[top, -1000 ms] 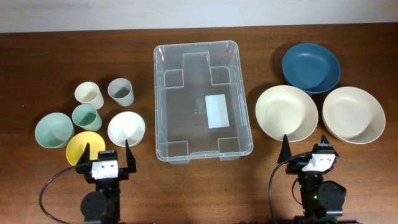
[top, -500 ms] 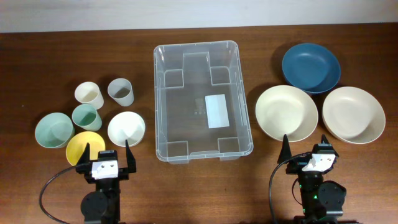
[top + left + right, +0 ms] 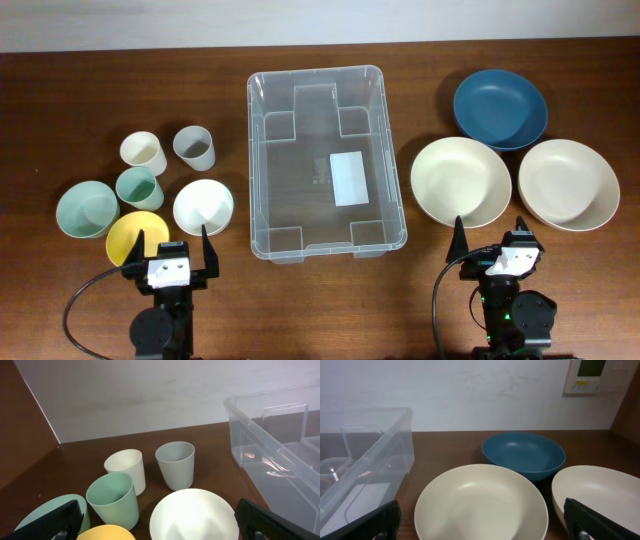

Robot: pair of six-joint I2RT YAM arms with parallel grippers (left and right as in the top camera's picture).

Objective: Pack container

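The clear container (image 3: 262, 160) stands empty at the table's middle, a white label on its base; its wall shows in the left wrist view (image 3: 260, 440) and the right wrist view (image 3: 375, 455). My left gripper (image 3: 170, 252) is open and empty at the front left, just before a yellow bowl (image 3: 135, 236) and a white bowl (image 3: 203, 206). My right gripper (image 3: 490, 238) is open and empty at the front right, before a cream bowl (image 3: 460, 180).
Left of the container stand a cream cup (image 3: 143, 152), a grey cup (image 3: 195, 147), a green cup (image 3: 138, 187) and a pale green bowl (image 3: 85, 208). Right of it lie a blue bowl (image 3: 500, 108) and a second cream bowl (image 3: 568, 184).
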